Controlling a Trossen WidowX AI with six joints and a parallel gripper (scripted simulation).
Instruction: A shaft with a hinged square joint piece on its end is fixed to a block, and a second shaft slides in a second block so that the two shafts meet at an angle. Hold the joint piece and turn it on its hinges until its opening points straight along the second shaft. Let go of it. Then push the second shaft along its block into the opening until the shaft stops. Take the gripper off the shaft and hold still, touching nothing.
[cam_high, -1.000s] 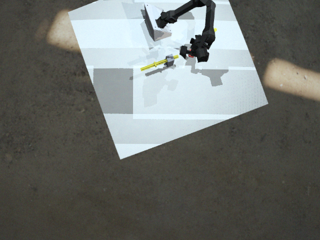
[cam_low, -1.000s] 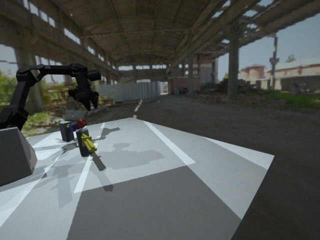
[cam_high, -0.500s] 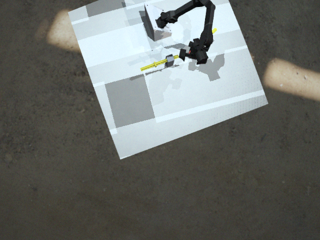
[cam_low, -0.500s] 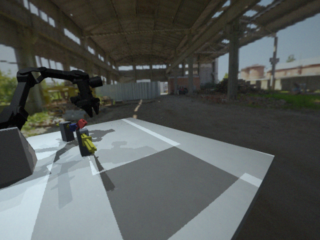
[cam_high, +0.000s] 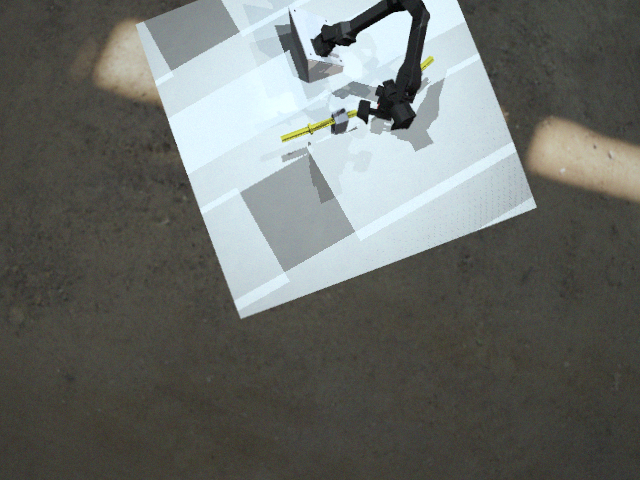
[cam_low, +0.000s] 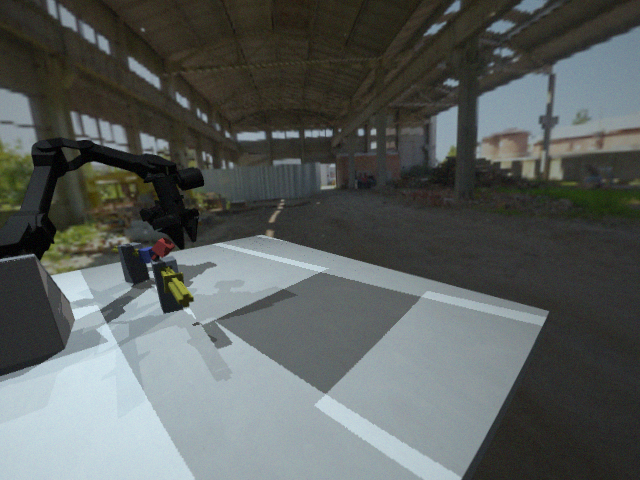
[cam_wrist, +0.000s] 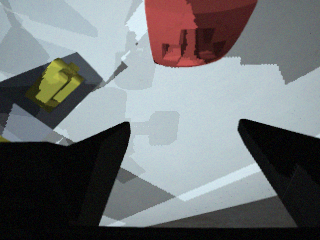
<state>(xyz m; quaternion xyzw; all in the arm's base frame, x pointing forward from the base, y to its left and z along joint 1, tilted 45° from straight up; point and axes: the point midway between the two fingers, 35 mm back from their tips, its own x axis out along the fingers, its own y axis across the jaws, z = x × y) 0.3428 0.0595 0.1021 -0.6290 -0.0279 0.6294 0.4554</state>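
Observation:
The red joint piece sits tilted on its blue hinge part; its notched opening faces the lower part of the wrist view. The fixed block stands behind, with the first yellow shaft. The second yellow shaft passes through the second block; a gap separates its end from the red piece in the wrist view. My gripper is open and empty, just above and beside the joint piece. The top view mostly hides the joint under the arm.
The white table carries sharp shadows and light patches. The arm's wedge-shaped base mount stands near the blocks. The arm reaches over the fixed block's side. The second shaft has a raised collar outside its block.

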